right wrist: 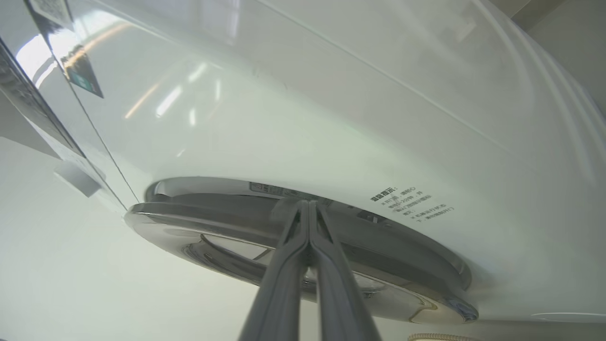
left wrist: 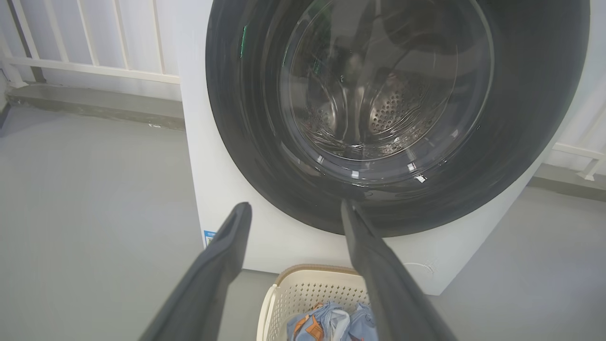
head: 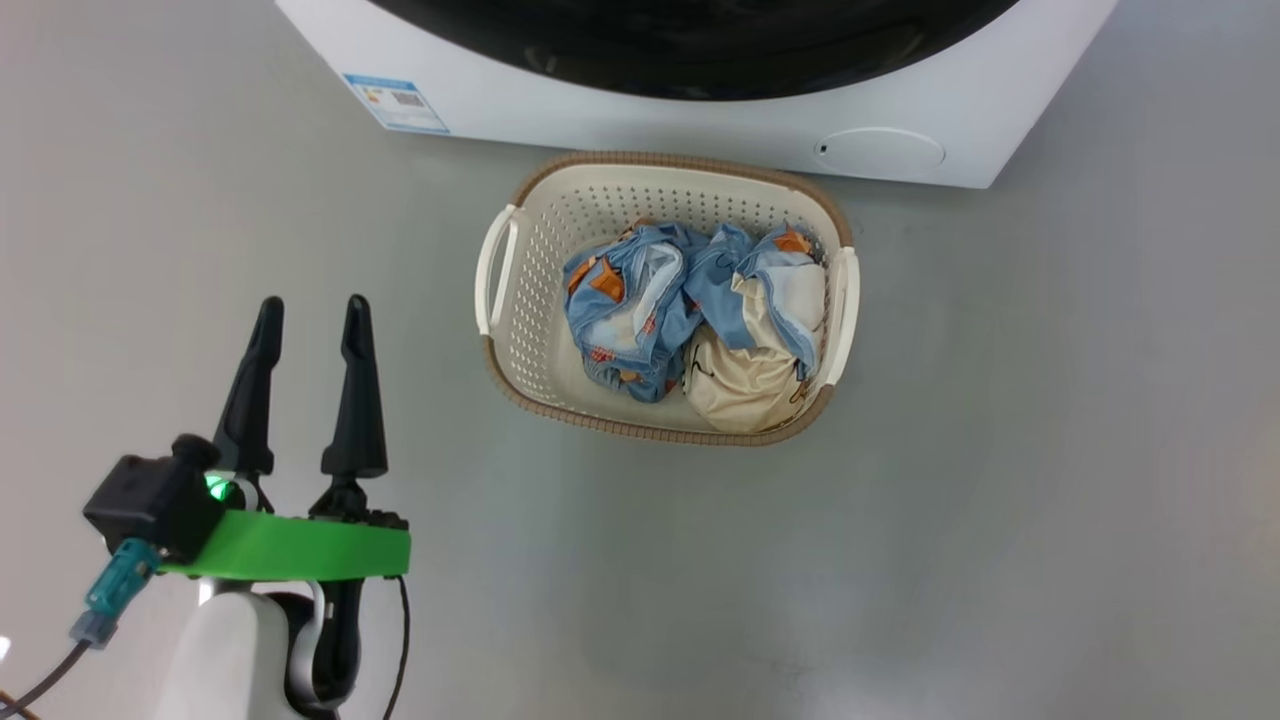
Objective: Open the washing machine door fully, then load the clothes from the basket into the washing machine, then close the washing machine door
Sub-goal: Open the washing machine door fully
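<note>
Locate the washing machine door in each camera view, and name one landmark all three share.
Head view: the washing machine door is a black arc along the top edge, centre.
Left wrist view: the door is a big black ring with a glass window, upper centre and right.
Right wrist view: the door is seen edge-on, lower centre.
Shared landmark: the white front of the washing machine.

A plain laundry area: a white front-loading washing machine stands on a bare grey floor, with a white slatted railing behind it and a basket of clothes in front.
</note>
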Controlling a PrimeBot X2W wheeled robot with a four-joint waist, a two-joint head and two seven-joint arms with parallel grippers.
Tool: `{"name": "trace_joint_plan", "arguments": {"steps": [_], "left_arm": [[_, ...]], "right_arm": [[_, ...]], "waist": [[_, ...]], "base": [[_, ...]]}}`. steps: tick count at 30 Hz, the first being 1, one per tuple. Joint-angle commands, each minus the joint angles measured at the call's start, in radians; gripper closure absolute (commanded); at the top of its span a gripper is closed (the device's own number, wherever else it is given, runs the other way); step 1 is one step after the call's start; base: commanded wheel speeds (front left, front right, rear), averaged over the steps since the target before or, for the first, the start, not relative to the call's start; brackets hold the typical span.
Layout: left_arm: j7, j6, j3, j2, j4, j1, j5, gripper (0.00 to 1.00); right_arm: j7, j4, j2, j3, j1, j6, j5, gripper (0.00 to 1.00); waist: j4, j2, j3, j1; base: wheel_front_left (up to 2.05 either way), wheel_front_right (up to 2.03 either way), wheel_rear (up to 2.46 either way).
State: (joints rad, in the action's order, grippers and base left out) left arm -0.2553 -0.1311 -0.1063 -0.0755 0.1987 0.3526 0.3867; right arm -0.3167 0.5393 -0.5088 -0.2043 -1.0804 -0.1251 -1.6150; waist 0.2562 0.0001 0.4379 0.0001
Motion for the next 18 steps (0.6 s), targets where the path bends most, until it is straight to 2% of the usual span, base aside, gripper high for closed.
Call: {"name": "trace_joint_plan", "arguments": {"steps": [1, 9, 18], "left_arm": [[-0.006, 0.0, 0.024, -0.016, -0.015, 0.021, 0.008, 0.0], [-0.006, 0.0, 0.013, -0.003, -0.007, 0.035, 0.017, 0.0], [-0.006, 0.0, 0.003, 0.01, -0.006, 0.05, 0.023, 0.0]], "right_arm": [[-0.034, 0.016, -0.006, -0.026, -0.062, -0.006, 0.018, 1.0], [-0.103, 0.085, 0.025, -0.085, -0.178, -0.006, 0.052, 1.0], [-0.158, 0.112, 0.031, -0.115, -0.257, -0.006, 0.068, 1.0]], "waist": [[0.016, -0.0001, 0.027, -0.0001], [0.033, -0.0001, 0.059, -0.0001], [0.06, -0.0001, 0.089, -0.0001]], "base": [[0.0, 0.0, 0.0], [0.0, 0.0, 0.0], [0.0, 0.0, 0.0]]}}
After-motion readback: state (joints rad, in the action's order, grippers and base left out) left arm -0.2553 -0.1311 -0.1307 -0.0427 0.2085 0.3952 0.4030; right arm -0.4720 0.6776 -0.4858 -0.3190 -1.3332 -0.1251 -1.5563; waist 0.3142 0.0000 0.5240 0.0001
